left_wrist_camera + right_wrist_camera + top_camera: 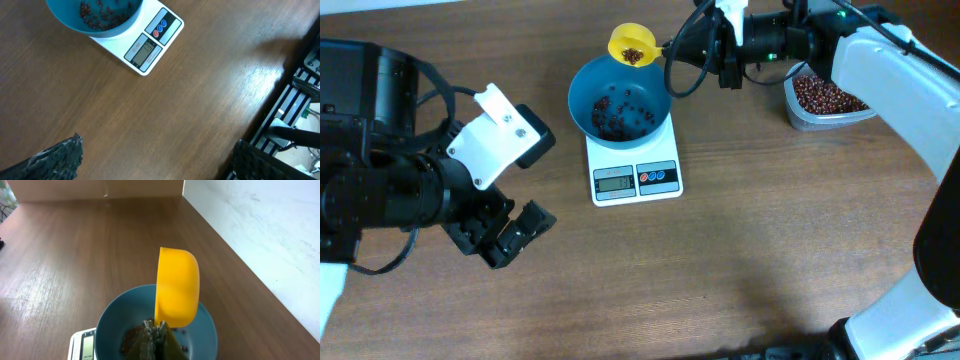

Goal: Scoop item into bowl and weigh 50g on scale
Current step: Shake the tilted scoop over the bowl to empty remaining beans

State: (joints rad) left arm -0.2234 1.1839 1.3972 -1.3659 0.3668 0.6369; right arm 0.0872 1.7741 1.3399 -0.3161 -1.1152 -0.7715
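**Desk:** So, overhead first: where are the beans?

**Operator:** Dark red-brown beans (618, 112) lie scattered in the teal bowl (582, 100), which sits on the white scale (636, 178). More fill the clear tub (825, 100). A few sit in the yellow scoop (632, 45) at the bowl's far rim. My left gripper (515, 232) stands wide and empty, well apart.

**Desk:** Left wrist?

**Operator:** Bowl and scale up top, wood table (150, 115) below.

**Desk:** Right wrist?

**Operator:** My right gripper (154, 339) is clamped on the scoop, tipped on edge over the bowl.
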